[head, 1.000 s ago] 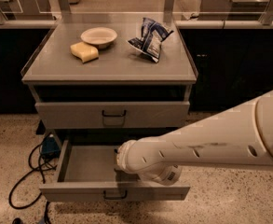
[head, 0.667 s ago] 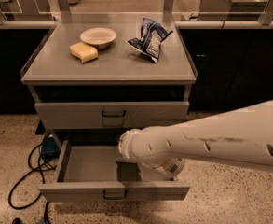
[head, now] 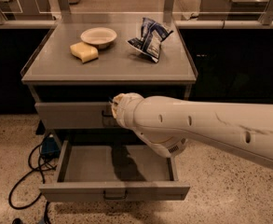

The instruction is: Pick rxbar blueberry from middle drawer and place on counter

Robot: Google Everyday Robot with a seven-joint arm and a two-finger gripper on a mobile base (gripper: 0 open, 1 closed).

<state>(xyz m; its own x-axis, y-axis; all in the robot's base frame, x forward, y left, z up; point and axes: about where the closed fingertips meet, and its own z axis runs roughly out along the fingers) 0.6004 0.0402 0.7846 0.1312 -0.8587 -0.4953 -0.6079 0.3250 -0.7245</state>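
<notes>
The middle drawer [head: 80, 191] stands pulled open, and its grey tray shows only the arm's shadow. Its dark loop handle [head: 114, 196] sits centred on the front. The rxbar blueberry is not visible anywhere. My white arm reaches in from the right. My gripper [head: 112, 107] is at the arm's far end, mostly hidden behind the wrist. It is in front of the closed upper drawer front [head: 66, 115], above the open drawer and below the counter [head: 108, 66].
On the counter are a white bowl [head: 98, 35], a yellow sponge [head: 84, 52] and a blue and white chip bag [head: 150, 38]. Black cables [head: 26, 176] and a blue object [head: 49, 147] lie on the floor left of the cabinet. Dark cabinets stand on both sides.
My arm has risen out of the open drawer, up and slightly left, to the level of the upper drawer front. The tray floor now shows bare.
</notes>
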